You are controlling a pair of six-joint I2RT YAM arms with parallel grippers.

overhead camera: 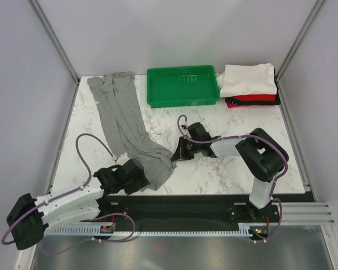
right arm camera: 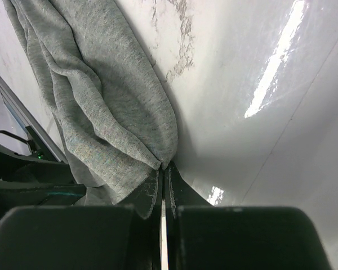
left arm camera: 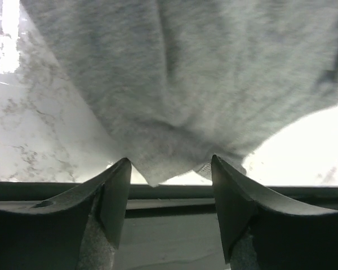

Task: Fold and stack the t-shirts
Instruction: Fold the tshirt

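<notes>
A large heather-grey t-shirt (overhead camera: 124, 121) lies bunched in a long diagonal strip from the back left towards the table's front edge. My right gripper (overhead camera: 176, 153) (right arm camera: 165, 169) is shut on a fold at the shirt's right edge (right arm camera: 112, 112), low over the table. My left gripper (overhead camera: 142, 175) (left arm camera: 170, 169) stands open at the shirt's near end. A corner of grey cloth (left arm camera: 158, 112) reaches just between the fingertips without being held. At the back right is a stack of folded t-shirts, white (overhead camera: 248, 79) on top of red (overhead camera: 253, 98) and black (overhead camera: 273, 100).
A green plastic tray (overhead camera: 183, 98) stands at the back middle, between the grey shirt's far end and the folded stack. The table is white marble (overhead camera: 225, 169). A black rail (left arm camera: 169, 191) runs along its near edge, right under my left gripper.
</notes>
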